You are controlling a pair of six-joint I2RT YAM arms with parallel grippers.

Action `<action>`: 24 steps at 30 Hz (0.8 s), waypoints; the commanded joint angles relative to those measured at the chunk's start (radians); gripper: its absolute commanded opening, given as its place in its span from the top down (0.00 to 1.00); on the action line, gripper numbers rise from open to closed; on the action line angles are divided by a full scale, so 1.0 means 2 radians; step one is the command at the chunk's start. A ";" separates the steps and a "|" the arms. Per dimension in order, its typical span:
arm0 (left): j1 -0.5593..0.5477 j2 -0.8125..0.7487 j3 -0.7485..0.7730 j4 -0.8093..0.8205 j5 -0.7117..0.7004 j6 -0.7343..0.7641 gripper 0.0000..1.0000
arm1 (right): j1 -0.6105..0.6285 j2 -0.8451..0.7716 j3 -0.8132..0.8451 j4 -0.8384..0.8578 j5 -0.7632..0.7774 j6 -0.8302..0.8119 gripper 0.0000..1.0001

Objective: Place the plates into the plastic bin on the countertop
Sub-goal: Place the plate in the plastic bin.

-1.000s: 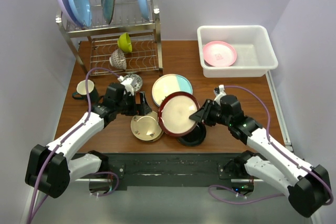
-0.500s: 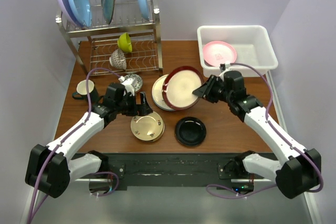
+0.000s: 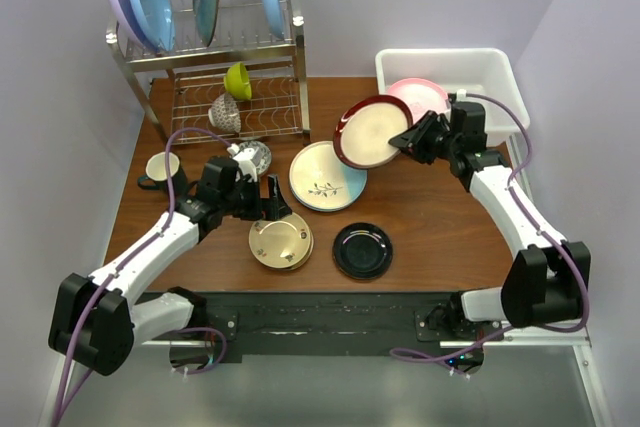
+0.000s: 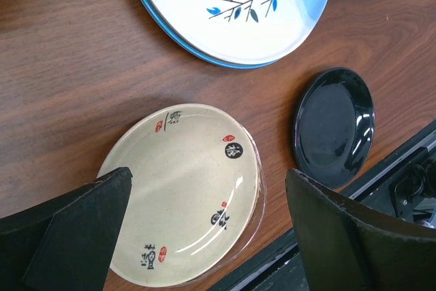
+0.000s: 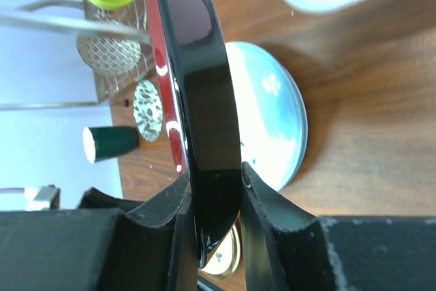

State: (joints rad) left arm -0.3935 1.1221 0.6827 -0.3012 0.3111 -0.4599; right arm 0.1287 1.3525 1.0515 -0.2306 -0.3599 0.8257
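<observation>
Maroon rim first: the right gripper (image 3: 404,139) is pinching the maroon-rimmed cream plate (image 3: 370,132) by its edge. Its fingers (image 5: 272,217) are pressing on either side of that rim, so the jaws are standing only as far apart as the plate is thick. The plate is hanging clear of the wood, tipped steeply, almost on edge in the wrist view (image 5: 197,100).

Just beyond this gripper and a little to its right, the plastic bin (image 3: 445,51) is sitting at the far corner of the countertop (image 3: 430,217). A pink plate (image 3: 425,97) is lying inside it, partly hidden behind the wrist. Below the gripper and off to its left, the cream-and-teal plate (image 3: 327,176) is lying flat on the wood.

Over on the other side, the left gripper (image 3: 264,201) is hovering with its jaws spread wide and nothing between them. Directly beneath it, the gold-tan plate (image 4: 184,195) is resting on the countertop, framed by the two fingers in the wrist view. To the right of that gripper, the glossy black plate (image 4: 335,126) is lying near the gold one but apart from it. Ahead of it, the cream-and-teal plate is showing its twig pattern.

Farther out, beyond the left gripper, the steel wire rack (image 3: 235,107) is holding large blue plates (image 3: 150,2) upright on top and a lime-green bowl (image 3: 238,80) below.
</observation>
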 commanded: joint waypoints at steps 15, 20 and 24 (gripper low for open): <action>-0.001 0.012 0.024 0.003 0.019 0.020 0.00 | -0.107 0.101 0.136 0.151 -0.079 0.063 1.00; -0.001 0.018 0.028 0.003 0.025 0.022 0.00 | -0.120 0.124 0.158 0.150 -0.061 0.057 1.00; -0.001 0.021 0.031 0.002 0.031 0.024 0.00 | -0.123 0.141 0.169 0.137 -0.039 0.053 1.00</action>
State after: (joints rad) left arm -0.3939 1.1591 0.6994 -0.3092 0.3416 -0.4412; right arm -0.1143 1.6566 1.2930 -0.1001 -0.4213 0.9081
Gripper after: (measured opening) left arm 0.997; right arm 0.273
